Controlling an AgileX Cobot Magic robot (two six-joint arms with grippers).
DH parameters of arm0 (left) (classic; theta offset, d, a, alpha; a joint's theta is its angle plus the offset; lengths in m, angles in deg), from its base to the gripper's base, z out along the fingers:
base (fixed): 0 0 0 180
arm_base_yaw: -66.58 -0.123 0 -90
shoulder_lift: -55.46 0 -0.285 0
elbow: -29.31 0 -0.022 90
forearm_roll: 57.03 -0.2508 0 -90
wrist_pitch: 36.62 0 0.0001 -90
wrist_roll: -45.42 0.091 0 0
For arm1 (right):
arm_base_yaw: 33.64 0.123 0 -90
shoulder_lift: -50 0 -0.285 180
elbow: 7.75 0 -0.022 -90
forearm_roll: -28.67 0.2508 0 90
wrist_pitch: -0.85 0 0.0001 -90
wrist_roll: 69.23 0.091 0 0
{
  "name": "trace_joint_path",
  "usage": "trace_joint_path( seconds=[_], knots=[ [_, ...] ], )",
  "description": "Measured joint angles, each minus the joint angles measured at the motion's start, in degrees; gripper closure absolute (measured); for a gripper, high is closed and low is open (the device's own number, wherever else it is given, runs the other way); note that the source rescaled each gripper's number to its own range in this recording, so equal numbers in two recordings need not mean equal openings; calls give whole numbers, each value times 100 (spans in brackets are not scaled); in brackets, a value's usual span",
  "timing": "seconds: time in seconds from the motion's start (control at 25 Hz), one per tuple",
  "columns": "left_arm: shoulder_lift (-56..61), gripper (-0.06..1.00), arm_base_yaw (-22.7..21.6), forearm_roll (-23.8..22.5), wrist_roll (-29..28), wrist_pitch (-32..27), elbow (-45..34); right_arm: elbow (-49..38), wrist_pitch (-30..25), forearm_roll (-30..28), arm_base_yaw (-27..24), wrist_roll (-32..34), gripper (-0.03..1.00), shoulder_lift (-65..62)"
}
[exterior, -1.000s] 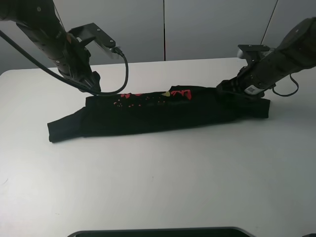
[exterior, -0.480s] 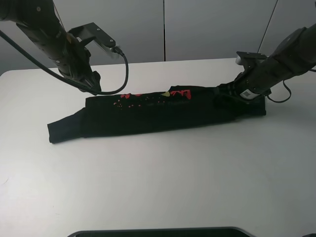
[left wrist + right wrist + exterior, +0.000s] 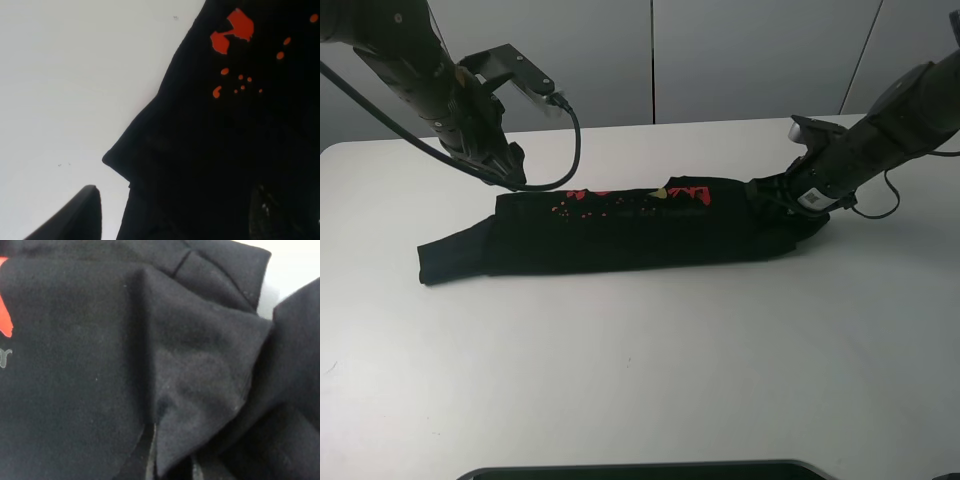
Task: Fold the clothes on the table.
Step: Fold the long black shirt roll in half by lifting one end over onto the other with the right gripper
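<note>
Dragged inward over the past second, the right-hand end of the black shirt (image 3: 640,225) now lies closer to the red print (image 3: 630,198) than it did. The right gripper (image 3: 782,192) has travelled with it toward that print, while the end beyond the print on the other side has not shifted. The garment lies on the white table (image 3: 640,370) as a long, narrow band already doubled lengthwise, the red print showing along its far edge near the middle.

To the right of the print, the right gripper is clenched on the end of the band. Its wrist camera shows dark fabric puckered and gathered toward the fingertips, and the cloth has followed the arm. To the left of the print, the left gripper (image 3: 510,172) sits at the band's far corner. Its wrist camera shows one finger (image 3: 80,212) on bare table beside the cloth edge, the other finger is only faint against the black fabric, and the gripper stands released.

By the look of it, the crosswise fold is under way, with the right end being brought over toward the print. That move next calls for lifting the held end clear of the table, carrying it across the print and laying it down squarely. The far corner left of the print is not pinned, so the band could slide or bunch.
</note>
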Motion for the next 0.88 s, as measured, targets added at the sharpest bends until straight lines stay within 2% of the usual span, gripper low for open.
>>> trace_joint_path(
  seconds=[0.08,0.2,0.32,0.4,0.52,0.64,0.76,0.88],
  knots=[
    [0,14,0,0,0,0,0,0,35,-422,-18,452,89,-41],
    [0,14,0,-12,0,-10,0,0,-70,-1667,-331,1594,89,-263],
    [0,14,0,-23,0,-10,0,-13,-350,-3074,-988,2738,89,-578],
    [0,14,0,-23,0,-10,0,0,-701,-3589,-1445,3122,89,-902],
    [0,14,0,-23,0,-10,0,75,-1123,-3577,-1674,3216,89,-1593],
    [0,14,0,-23,0,-10,0,112,-1579,-2873,-1582,2803,89,-2231],
    [0,14,0,-35,0,-10,0,112,-1920,-1883,-1202,2211,89,-2586],
    [0,14,0,-45,0,-10,0,112,-1935,-1091,-449,1828,89,-2616]
  ],
)
